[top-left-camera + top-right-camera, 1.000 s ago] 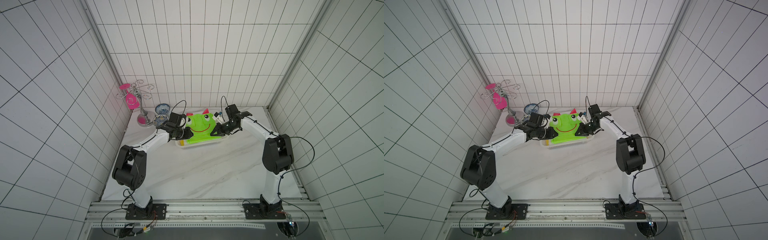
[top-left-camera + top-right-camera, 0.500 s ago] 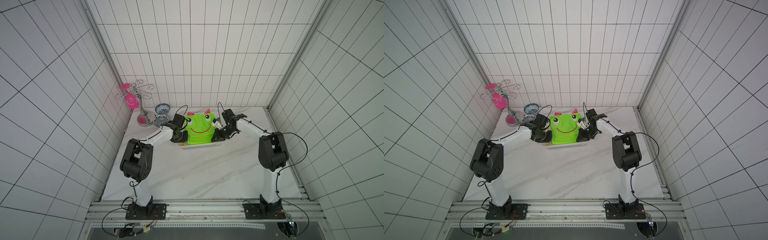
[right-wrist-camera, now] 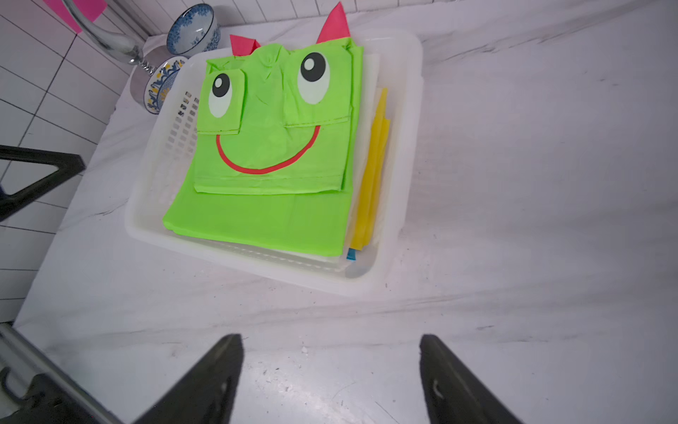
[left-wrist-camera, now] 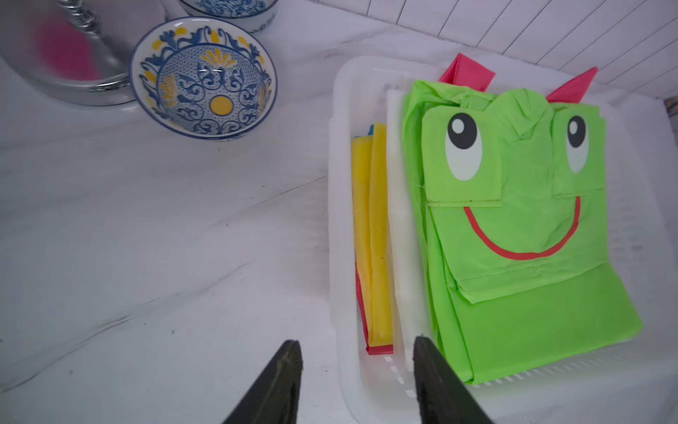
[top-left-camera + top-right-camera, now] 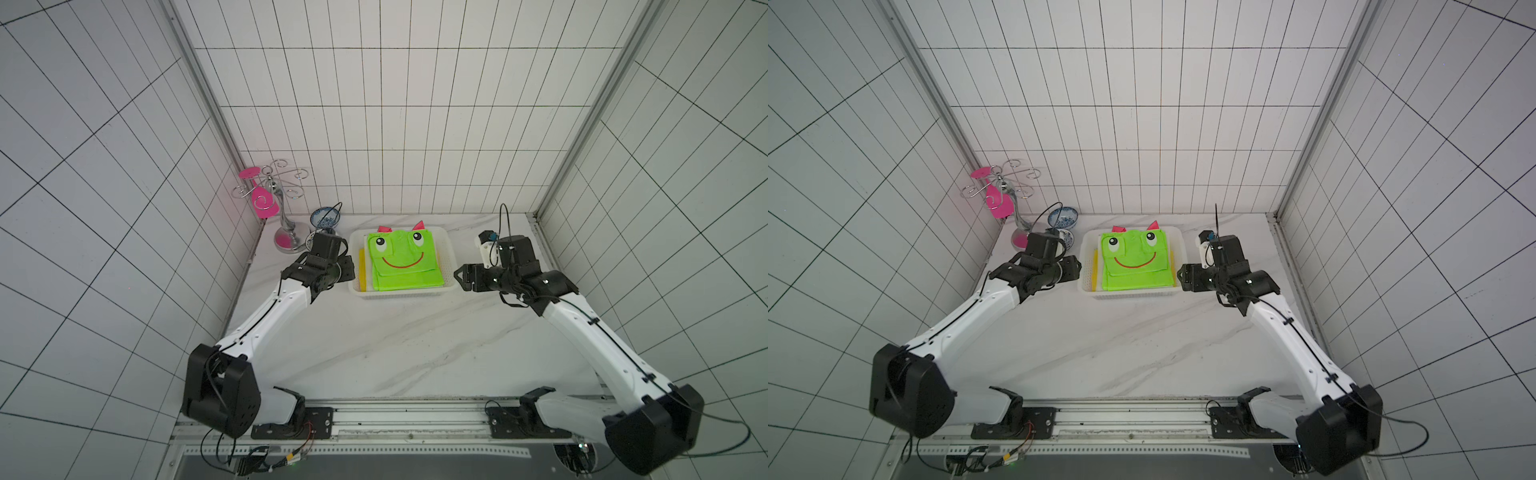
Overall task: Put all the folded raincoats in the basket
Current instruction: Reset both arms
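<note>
The raincoat [image 5: 403, 262] lies face up in the basket [image 5: 399, 296], between your two grippers, on top of a white sheet and a yellow fold [image 4: 370, 235]; I judge the placing done.

The left gripper [image 4: 357, 348] is spread and empty; it hangs just outside the basket's side wall, and in the wrist view one finger looks to be over the rim and the other over the table [image 5: 374, 345]. The right gripper [image 3: 330, 345] is spread wide and empty, clear of the opposite wall over bare table. Beyond the left gripper stand a bowl [image 4: 203, 79] and a metal stand [image 5: 286, 224].

Mind these from here:
- The left finger is close to the rim; pull back carelessly and it could hook the wall and drag the light basket.
- The coat sits high on the stack, its pink ears reach the far rim and one corner rides up the near wall; a knock to the basket could slide the slick fabric out.
- A wide left swing could strike the bowl.

Against a second ago: both grippers were then nearly shut at the coat's sides, with it already in the basket; half a second ago they were still close by it; now both have let go and drawn apart, and the coat lies flat.
</note>
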`<state>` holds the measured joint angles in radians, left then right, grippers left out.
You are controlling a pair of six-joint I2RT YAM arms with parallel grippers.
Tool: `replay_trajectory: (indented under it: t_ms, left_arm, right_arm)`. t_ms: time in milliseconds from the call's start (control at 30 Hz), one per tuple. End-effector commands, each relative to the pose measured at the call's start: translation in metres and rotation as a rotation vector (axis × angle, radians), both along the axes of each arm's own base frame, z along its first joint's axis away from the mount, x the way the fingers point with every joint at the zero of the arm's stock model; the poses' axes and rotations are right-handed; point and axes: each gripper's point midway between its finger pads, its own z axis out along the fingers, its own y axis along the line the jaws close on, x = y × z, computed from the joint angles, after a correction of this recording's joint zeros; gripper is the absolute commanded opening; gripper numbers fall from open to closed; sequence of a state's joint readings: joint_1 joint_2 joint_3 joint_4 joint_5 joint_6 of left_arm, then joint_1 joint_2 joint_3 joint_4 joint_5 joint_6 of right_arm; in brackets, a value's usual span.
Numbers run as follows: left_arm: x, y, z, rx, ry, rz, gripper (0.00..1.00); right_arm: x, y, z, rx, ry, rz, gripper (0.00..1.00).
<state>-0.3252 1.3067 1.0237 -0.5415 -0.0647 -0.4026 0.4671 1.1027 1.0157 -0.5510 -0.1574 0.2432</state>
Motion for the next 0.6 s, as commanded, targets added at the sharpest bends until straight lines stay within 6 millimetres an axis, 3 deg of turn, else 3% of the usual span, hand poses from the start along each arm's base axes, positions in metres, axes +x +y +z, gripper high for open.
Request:
replay_trajectory:
  t_ms: [0, 33, 167, 300, 433, 567]
  left_arm:
    - [0.006, 0.023, 0.022, 0.042, -0.182, 0.092, 0.98]
    - [0.003, 0.03, 0.026, 0.065, -0.214, 0.111, 0.98]
    - [-0.01, 0.061, 0.034, 0.172, -0.333, 0.201, 0.98]
    - [-0.014, 0.049, 0.019, 0.313, -0.529, 0.001, 0.98]
    - [-0.015, 0.067, 0.005, 0.32, -0.614, 0.061, 0.98]
    - [-0.003, 0.076, -0.007, 0.28, -0.667, 0.074, 0.98]
  right_arm:
    - [-0.005, -0.032, -0.009, -0.03, -0.112, -0.149, 0.99]
    - [-0.01, -0.04, -0.003, -0.013, -0.158, -0.177, 0.99]
    - [-0.028, -0.075, -0.011, -0.047, -0.283, -0.271, 0.99]
    - [-0.033, -0.093, -0.031, -0.129, -0.4, -0.268, 0.99]
    - [-0.023, -0.135, -0.027, -0.236, -0.544, -0.445, 0.99]
    - [-0.005, -0.163, -0.027, -0.257, -0.616, -0.565, 0.99]
